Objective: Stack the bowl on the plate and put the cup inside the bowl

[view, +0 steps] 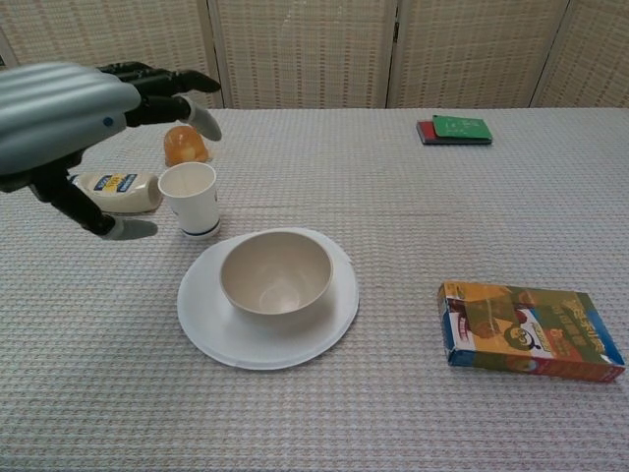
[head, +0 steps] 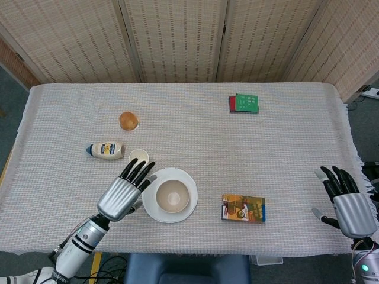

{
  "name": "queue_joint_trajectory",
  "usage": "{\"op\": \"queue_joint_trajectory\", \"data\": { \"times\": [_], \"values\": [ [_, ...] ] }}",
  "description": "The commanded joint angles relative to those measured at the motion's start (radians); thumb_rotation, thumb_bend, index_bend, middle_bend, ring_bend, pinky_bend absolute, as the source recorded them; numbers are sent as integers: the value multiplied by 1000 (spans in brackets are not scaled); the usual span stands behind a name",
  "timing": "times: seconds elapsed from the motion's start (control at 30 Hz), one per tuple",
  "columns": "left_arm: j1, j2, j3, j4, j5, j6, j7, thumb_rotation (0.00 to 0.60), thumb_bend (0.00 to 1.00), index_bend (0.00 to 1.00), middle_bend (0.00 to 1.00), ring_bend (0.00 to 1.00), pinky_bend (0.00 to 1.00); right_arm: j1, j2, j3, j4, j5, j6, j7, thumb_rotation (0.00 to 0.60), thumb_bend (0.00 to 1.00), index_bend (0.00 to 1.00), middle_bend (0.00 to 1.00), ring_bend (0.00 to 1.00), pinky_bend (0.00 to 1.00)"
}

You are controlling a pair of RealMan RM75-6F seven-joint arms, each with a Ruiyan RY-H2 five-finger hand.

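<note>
A cream bowl (head: pixel 172 196) (view: pixel 275 272) sits upright in the middle of the white plate (head: pixel 151 213) (view: pixel 208 324). A white paper cup (head: pixel 139 155) (view: pixel 190 198) stands just beyond the plate's far left rim. My left hand (head: pixel 122 192) (view: pixel 71 110) hovers open to the left of the bowl, raised above the table, fingers spread toward the cup and partly hiding it in the head view. It holds nothing. My right hand (head: pixel 347 202) hangs open at the table's right edge, far from everything.
A mayonnaise bottle (head: pixel 106 150) (view: pixel 115 188) lies left of the cup, a wrapped bread bun sits behind it. A snack box (head: pixel 243 208) (view: pixel 531 329) lies right of the plate. Green and red booklets (head: pixel 243 103) (view: pixel 454 129) lie at the far right.
</note>
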Motion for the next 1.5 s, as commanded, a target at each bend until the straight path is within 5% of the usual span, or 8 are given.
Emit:
{"op": "queue_joint_trajectory", "data": {
  "times": [0.03, 0.27, 1.07, 1.5],
  "values": [
    [-26, 83, -61, -8, -100, -60, -64, 600, 234, 213, 0, 0, 57, 0, -3, 1, -1, 1, 0, -5, 600, 163, 91, 78, 3, 77],
    [-118, 79, -116, 102, -222, -201, -106, 600, 235, 217, 0, 0, 57, 4, -13, 1, -3, 0, -8, -34, 600, 164, 91, 78, 3, 77],
    [-335, -27, -121, 425, -382, -440, -114, 600, 235, 202, 0, 0, 57, 28, -41, 30, -17, 87, -80, -121, 600, 163, 91, 78, 3, 77],
    [-409, -13, -76, 427, -491, -474, -24, 600, 235, 222, 0, 0, 57, 36, -42, 37, -11, 106, -94, -118, 600, 164, 91, 78, 3, 77]
  ]
}}
